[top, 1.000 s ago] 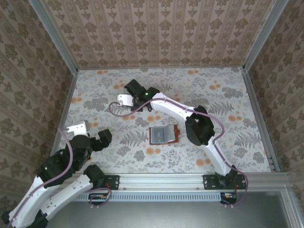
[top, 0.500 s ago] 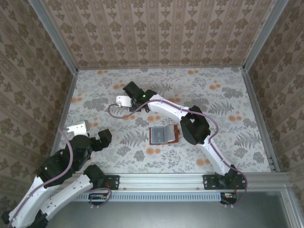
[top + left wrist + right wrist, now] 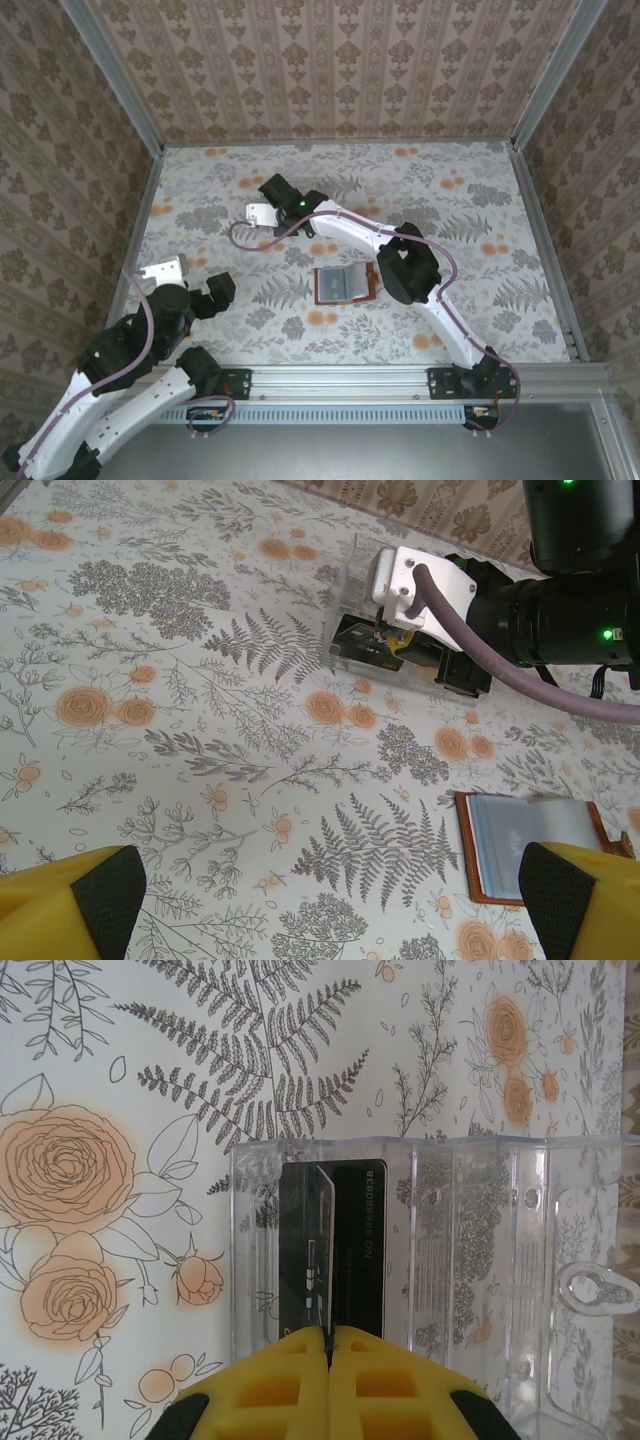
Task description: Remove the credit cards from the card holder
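Right wrist view: from my remote desk I see the yellow-padded right gripper (image 3: 328,1345) with its two fingers pressed together on a thin dark card (image 3: 318,1250). They pinch it by its near edge, so it stands almost edge-on to the lens inside the clear plastic box (image 3: 480,1260). A flat black card (image 3: 362,1250) with pale printed digits lies on the box floor just beneath it.

In the left wrist view, the left gripper (image 3: 320,905) hangs over the floral-printed table (image 3: 150,710) with its yellow fingers spread wide, one at each lower corner of the frame and nothing between them. Beyond it, the right arm bends down into the box at the far side.

In the top external view, the small rust-brown leather card holder (image 3: 345,284) lies opened flat near the middle of the table, its blue-grey inner faces up inside a brown rim. It sits beside the right arm's black elbow joint (image 3: 408,268). It is apart from the box and nearer the arm bases, and neither gripper touches it. I cannot tell from any view whether cards remain in its pockets
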Tool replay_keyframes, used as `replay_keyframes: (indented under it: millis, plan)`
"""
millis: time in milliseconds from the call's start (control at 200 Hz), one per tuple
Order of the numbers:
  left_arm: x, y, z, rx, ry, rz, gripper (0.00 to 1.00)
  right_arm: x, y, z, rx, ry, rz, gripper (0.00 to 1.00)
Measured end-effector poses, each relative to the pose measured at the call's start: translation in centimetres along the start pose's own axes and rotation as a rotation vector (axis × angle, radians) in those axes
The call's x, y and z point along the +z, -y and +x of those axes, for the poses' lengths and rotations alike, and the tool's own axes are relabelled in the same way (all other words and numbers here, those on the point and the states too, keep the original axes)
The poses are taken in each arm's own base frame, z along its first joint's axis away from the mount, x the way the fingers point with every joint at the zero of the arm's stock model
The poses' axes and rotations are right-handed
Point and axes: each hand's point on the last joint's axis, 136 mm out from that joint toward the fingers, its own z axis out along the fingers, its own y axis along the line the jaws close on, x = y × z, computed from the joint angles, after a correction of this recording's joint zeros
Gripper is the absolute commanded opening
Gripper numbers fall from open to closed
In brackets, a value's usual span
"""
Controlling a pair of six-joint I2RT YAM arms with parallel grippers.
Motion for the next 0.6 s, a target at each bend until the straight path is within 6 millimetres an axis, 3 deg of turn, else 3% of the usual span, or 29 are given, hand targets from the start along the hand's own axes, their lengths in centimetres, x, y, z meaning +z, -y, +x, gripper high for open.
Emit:
replay_keyframes:
  millis: [250, 485, 540, 600]
  plan:
    - [0.0, 0.0, 0.0, 0.0, -0.001, 0.0, 1.0, 0.8, 0.1, 0.2, 0.01, -0.001, 0.013, 0.22]
    - [-0.1, -0.1, 0.0, -0.002, 0.002, 0.002, 1.0, 1.8, 0.3, 0.3, 0.016, -0.007, 0.042, 0.23]
    - [-0.1, -0.1, 0.0, -0.002, 0.002, 0.002, 1.0, 1.9, 0.3, 0.4, 0.016, -0.01, 0.044, 0.32]
    - [-0.1, -0.1, 0.0, -0.002, 0.002, 0.002, 1.0, 2.0, 0.3, 0.4, 0.018, -0.013, 0.048, 0.33]
